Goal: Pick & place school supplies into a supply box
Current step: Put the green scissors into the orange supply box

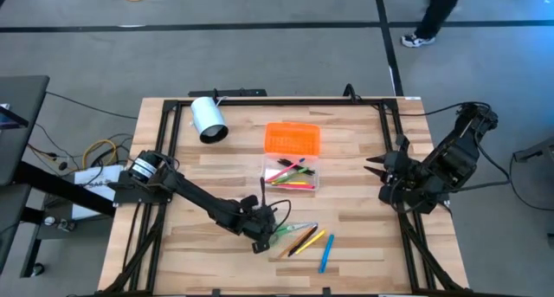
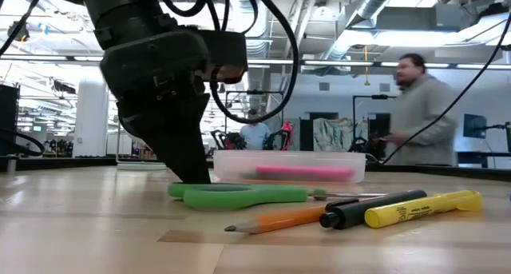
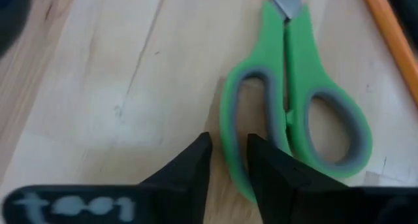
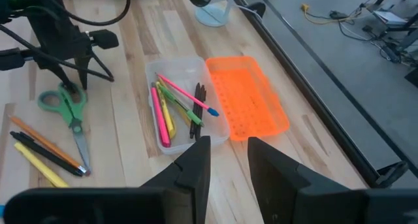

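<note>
The green-handled scissors (image 1: 287, 231) (image 2: 239, 196) lie flat on the table's near middle. My left gripper (image 3: 228, 140) (image 1: 262, 238) points down at their handle end. It is open by a narrow gap, with one finger inside a handle loop and one outside it. Beside the scissors lie an orange pencil (image 2: 279, 220), a black pen (image 2: 375, 208), a yellow marker (image 2: 423, 208) and a blue pen (image 1: 325, 254). The clear supply box (image 1: 268, 177) (image 4: 153, 64) holds several pens. Its orange lid (image 1: 292, 138) (image 4: 248, 103) lies on the box's far side. My right gripper (image 4: 228, 142) (image 1: 381, 177) waits at the right edge, narrowly open. My left gripper comes from above with its fingers on either side of one handle loop's rim (image 3: 232, 162). A strip of wood shows between the outer finger (image 3: 196, 159) and the rim. Whether the inner finger (image 3: 268, 162) touches the rim, I cannot tell. The scissors lie flat on the table.
A white lamp stands on its round base near the far left corner. Black frame rails (image 1: 164, 141) run along the table's edges. A person (image 2: 419, 106) stands in the room beyond the table. Bare wood lies left of the scissors.
</note>
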`<action>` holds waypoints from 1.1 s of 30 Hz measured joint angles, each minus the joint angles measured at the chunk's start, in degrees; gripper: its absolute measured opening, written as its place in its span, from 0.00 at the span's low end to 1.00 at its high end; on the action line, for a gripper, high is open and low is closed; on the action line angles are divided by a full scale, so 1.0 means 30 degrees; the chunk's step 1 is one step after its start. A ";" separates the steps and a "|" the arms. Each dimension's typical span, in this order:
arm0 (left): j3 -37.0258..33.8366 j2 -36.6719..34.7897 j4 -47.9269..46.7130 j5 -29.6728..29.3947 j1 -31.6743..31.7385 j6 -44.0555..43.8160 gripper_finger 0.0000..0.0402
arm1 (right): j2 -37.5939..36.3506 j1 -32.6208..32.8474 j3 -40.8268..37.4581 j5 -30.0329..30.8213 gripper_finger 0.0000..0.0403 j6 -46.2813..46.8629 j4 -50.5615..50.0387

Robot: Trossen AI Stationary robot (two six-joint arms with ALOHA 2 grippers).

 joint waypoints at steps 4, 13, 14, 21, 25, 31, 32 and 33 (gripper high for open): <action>-0.0015 0.0007 -0.0249 -0.0150 0.0070 -0.1841 0.11 | 0.0000 0.0000 0.0000 0.0000 0.24 -0.0007 0.0000; -0.0015 0.0022 -0.0316 -0.0869 0.0221 -0.4754 0.05 | 0.0000 0.0000 0.0000 0.0000 0.24 -0.0007 0.0029; -0.0015 0.0022 -0.0309 -0.0935 0.0244 -0.5022 0.05 | 0.0000 0.0000 0.0000 0.0000 0.24 -0.0007 0.0029; -0.0036 0.0022 -0.0104 -0.1223 0.0312 -0.5618 0.02 | 0.0000 0.0000 0.0000 0.0000 0.24 -0.0007 0.0029; -0.0074 0.0022 0.0163 -0.1357 0.0319 -0.5663 0.02 | 0.0000 0.0000 0.0000 0.0000 0.24 -0.0007 0.0027; 0.0622 0.0092 -0.0084 -0.1846 0.0334 -0.5539 0.02 | 0.0000 0.0000 0.0000 0.0000 0.24 -0.0007 0.0022; 0.0863 0.0105 -0.0214 -0.1971 0.0334 -0.5394 0.02 | 0.0006 -0.0006 0.0000 0.0000 0.24 -0.0007 0.0024; 0.1072 0.0136 -0.0426 -0.2071 0.0334 -0.5212 0.02 | 0.0007 -0.0007 0.0000 0.0000 0.24 -0.0007 0.0017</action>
